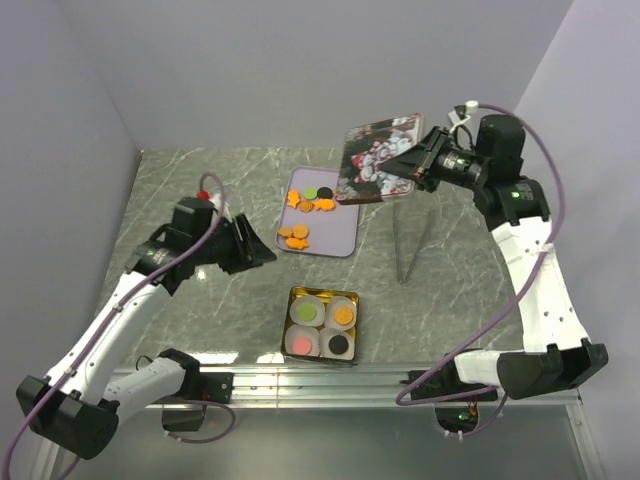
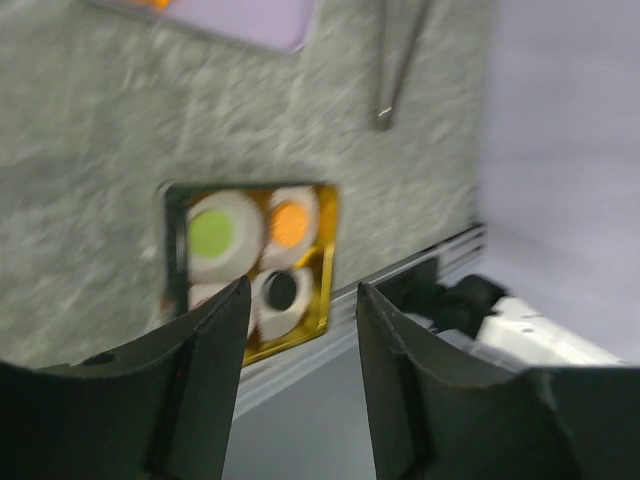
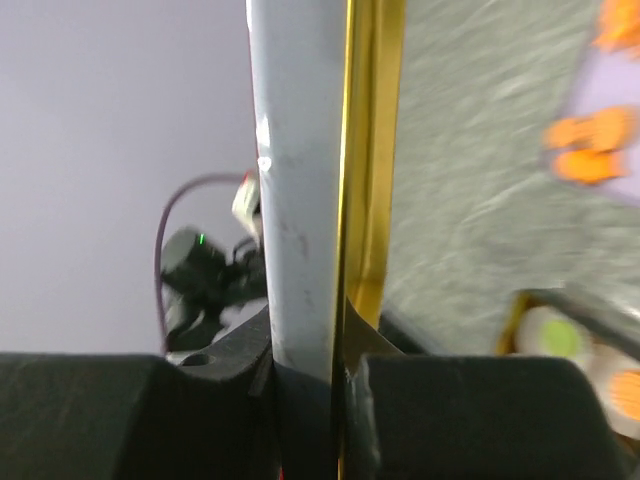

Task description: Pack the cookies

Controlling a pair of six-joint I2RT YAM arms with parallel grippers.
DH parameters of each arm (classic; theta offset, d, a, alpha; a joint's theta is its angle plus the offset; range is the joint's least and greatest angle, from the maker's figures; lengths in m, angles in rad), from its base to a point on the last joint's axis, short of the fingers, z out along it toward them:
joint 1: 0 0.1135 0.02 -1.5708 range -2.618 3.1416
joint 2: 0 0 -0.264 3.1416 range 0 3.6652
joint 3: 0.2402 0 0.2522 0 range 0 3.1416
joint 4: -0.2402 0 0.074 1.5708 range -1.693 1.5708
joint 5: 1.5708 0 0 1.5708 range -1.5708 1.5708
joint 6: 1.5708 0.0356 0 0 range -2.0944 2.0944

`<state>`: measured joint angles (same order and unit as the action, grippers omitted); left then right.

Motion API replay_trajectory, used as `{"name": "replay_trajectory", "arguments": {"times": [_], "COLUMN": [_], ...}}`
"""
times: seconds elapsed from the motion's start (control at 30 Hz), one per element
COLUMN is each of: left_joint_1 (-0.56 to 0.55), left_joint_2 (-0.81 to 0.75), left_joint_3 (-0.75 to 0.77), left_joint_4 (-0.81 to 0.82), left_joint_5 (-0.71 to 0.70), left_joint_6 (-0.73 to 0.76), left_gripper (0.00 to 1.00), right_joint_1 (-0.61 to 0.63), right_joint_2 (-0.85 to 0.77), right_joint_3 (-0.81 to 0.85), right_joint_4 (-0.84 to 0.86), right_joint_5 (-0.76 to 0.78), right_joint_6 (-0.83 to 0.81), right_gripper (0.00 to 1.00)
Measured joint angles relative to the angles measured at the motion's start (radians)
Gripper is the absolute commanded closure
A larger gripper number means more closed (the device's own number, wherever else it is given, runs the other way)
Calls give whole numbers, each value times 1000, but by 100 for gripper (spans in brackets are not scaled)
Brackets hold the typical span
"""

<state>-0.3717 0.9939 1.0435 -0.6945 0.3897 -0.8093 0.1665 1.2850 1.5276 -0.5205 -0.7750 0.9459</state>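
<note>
Just beyond left fingers [image 1: 258, 250], orange cookies [image 1: 297, 237]

Lid [image 1: 372, 155] in right claw [image 1: 412, 166] overhangs tray [image 1: 336, 236] corner — tin [image 1: 324, 291] seemingly unobstructed above

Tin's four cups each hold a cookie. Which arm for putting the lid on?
Right. The right gripper is shut on the lid, held up above the tray; the left gripper is open and empty. The tin sits near both bases.

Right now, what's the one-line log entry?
left tool: open, empty | right tool: holding tin lid aloft | tin: uncovered, cups filled | tray: loose cookies
</note>
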Motion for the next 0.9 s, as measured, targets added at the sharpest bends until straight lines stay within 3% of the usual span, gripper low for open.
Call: {"name": "replay_trajectory", "arguments": {"times": [0.17, 0.4, 0.57, 0.9], "left_joint_1": [-141, -363, -394, -444], "left_joint_2": [62, 275, 364, 533], "left_joint_3": [-99, -135, -134, -74], "left_joint_4": [-36, -35, -26, -30], "left_joint_5": [-132, -277, -339, -396], "left_joint_6": [31, 19, 10, 1], "left_gripper": [52, 56, 61, 83], "right_joint_1": [-32, -32, -32, -32], "right_joint_2": [-41, -122, -150, -164], "right_joint_3": [76, 75, 58, 36], "right_joint_4": [-201, -348, -385, -423], "right_joint_5": [146, 220, 241, 256], "right_joint_6": [-141, -234, -267, -310], "right_gripper": [100, 100, 100, 100]}}
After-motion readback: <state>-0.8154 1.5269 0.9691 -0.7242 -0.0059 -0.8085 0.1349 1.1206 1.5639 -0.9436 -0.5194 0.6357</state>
